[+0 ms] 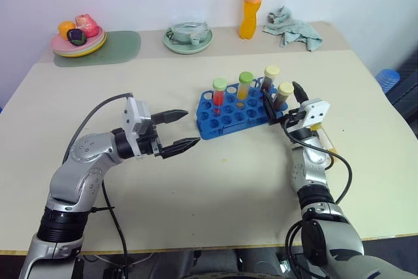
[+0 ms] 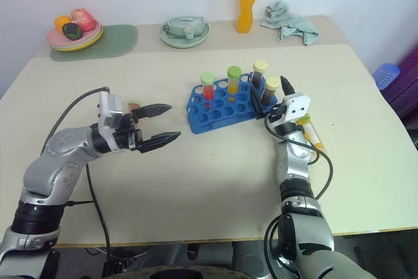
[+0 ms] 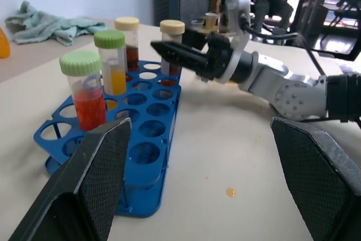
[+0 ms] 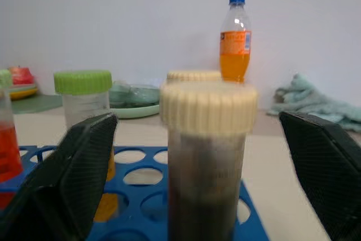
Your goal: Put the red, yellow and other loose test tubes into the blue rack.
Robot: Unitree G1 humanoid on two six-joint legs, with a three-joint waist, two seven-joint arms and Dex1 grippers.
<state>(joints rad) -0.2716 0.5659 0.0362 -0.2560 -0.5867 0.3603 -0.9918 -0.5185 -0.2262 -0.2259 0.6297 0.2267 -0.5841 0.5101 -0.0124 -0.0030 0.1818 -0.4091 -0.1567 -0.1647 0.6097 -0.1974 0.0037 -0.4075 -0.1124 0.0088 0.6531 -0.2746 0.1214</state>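
1. Rack: stands mid-bench; four capped tubes upright in it: red, yellow and two dark ones, rear and front.
2. Right hand: fingers wide, one on either side of the front dark tube, not clamping it; the tube stands in its hole at the rack's right end.
3. Left hand: fingers wide, empty, level, just beside the rack's left end, not touching.
4. One more tube lies on the bench beside the right forearm; task judged not yet complete.
5. Risk: withdrawing the right hand sideways could let a finger catch the cap and tip the tube or drag the rack; back out along the fingers.
6. Risk: the right forearm may roll the lying tube toward the bench edge.
7. Risk: the left hand could nudge the rack if it advances.
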